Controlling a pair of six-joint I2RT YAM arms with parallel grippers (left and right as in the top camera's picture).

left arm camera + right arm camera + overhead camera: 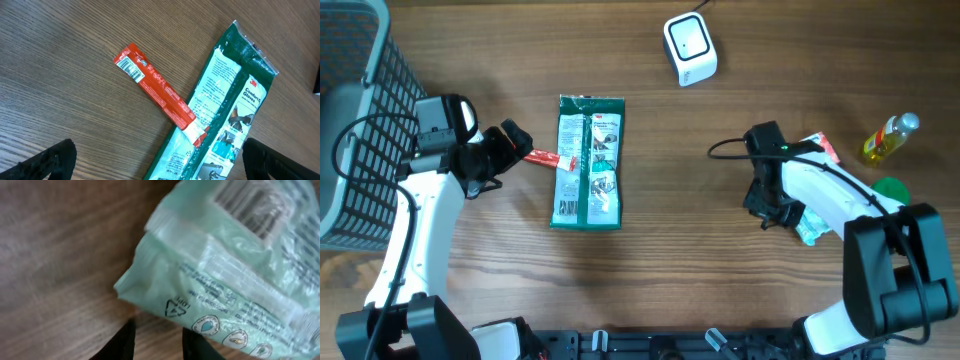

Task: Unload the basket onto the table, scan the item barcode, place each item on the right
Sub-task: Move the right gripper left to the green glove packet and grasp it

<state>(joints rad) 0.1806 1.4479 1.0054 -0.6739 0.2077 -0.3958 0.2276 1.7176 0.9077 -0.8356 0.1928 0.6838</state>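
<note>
Wooden table [660, 260], gloves packet [588, 162] lengthwise near-to-far

"3M" and "Gloves" on green pack [220, 110]; recycling "4" on pale pouch [225, 280]

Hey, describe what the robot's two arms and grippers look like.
The left arm and right arm have smooth white shells with black joint housings. Thin black cables loop along them. The left gripper and right gripper are matte black. A small green light glows near the right wrist.
</note>
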